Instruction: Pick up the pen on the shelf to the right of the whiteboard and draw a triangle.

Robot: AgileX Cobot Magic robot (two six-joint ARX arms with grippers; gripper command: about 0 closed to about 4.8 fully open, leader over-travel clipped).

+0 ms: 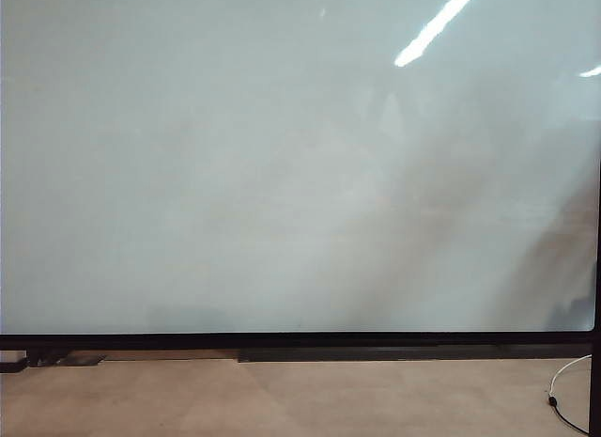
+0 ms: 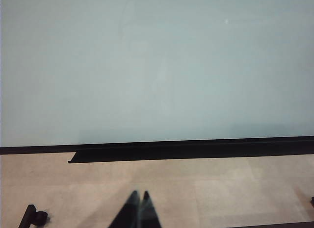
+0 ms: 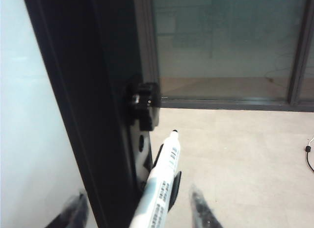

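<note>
Blurred fingertips [image 3: 198, 208] of the right gripper [image 3: 135, 211] stand wide apart on either side of the pen [image 3: 161, 189], gripping nothing. That white pen rests in a black holder [image 3: 169, 186] just beside the whiteboard [image 1: 282, 174] frame's edge, black tip up. Facing the whiteboard's blank surface, the left gripper [image 2: 139, 201] hangs with tips pressed together, empty, above the beige floor [image 2: 221, 189].

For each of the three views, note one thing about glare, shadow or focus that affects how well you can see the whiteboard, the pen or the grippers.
Exterior view: ceiling lights glare on the whiteboard, whose lower right is shadowed. Left wrist view: even light, the shut left gripper a dark shape. Right wrist view: the pen is fairly sharp; the open right gripper's fingertips are blurred.
</note>
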